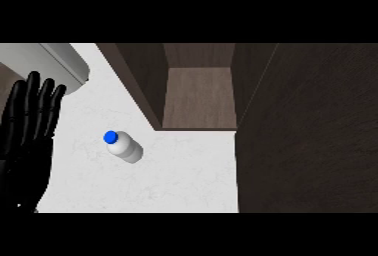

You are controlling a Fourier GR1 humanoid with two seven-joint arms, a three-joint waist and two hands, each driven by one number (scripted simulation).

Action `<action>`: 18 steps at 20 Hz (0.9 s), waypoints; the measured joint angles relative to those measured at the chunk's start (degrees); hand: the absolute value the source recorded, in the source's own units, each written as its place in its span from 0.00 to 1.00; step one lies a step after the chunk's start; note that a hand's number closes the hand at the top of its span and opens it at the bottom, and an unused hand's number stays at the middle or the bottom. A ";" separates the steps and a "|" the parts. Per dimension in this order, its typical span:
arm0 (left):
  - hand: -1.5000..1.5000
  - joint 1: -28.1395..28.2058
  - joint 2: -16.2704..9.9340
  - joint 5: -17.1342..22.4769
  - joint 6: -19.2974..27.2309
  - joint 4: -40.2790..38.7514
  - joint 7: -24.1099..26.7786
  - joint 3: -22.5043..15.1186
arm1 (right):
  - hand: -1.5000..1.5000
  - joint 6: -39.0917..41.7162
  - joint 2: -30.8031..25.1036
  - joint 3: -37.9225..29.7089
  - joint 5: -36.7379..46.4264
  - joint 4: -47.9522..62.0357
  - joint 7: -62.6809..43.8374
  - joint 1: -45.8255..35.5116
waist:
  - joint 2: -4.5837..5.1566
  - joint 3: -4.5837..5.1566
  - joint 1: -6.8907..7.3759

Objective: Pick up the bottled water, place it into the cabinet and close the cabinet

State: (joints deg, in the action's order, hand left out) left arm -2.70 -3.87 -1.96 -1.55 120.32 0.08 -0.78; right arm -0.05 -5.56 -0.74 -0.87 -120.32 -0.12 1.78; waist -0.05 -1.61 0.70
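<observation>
On the white table [184,180], left of the open cabinet [199,100], your bottle [122,146] stands upright and untouched, left robot hand [29,125] resting released at the edge, right one unseen; wrap the body below the blue cap [111,136], keep it vertical.

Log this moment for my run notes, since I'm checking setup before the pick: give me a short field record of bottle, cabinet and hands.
bottle: bottled water, white with blue cap, upright on the counter, untouched
cabinet: cabinet, open, its inner shelf bare as far as visible
cabinet door: dark door swung open at the view's right
left hand: left hand, open, fingers straight, resting at the view's left edge, apart from the bottle
right hand: not in view
other: pale grey rounded object at upper left, unclear what it is
task state: bottle not yet picked up
</observation>
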 measured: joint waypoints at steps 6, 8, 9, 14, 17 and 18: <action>0.00 -0.30 1.45 -5.03 5.63 -0.18 -1.48 1.35 | 0.00 1.19 0.83 1.64 -1.50 -5.81 -0.17 3.07 | -0.03 1.24 -0.81; 0.00 0.87 2.37 -3.39 8.05 -0.88 -5.54 1.75 | 0.00 2.33 1.15 3.20 -3.76 -6.05 -3.14 5.56 | -0.06 1.39 -0.91; 0.00 1.02 2.68 -3.04 9.44 -1.05 -7.63 1.26 | 0.00 2.95 0.99 3.75 -4.85 -6.69 -4.76 6.77 | -0.07 1.43 -1.05; 0.00 4.87 3.50 -4.46 15.88 2.06 -13.81 -3.85 | 0.00 2.85 1.77 7.67 -6.57 -13.91 -11.55 12.82 | -0.14 1.56 -1.03; 0.00 5.98 3.68 -7.42 19.58 4.18 -17.24 -8.05 | 0.00 3.85 1.35 7.99 -7.98 -17.38 -13.08 16.64 | -0.12 1.58 -1.04; 0.00 7.73 3.72 -8.12 20.61 5.25 -17.33 -9.64 | 0.00 4.24 1.28 8.16 -8.18 -18.19 -13.14 17.96 | -0.14 1.58 -1.01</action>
State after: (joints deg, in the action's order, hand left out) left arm 5.03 -0.15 -10.08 19.06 125.57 -17.25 -10.42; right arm 4.19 -4.28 7.41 -9.05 -138.51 -13.25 19.75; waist -0.19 -0.03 -0.32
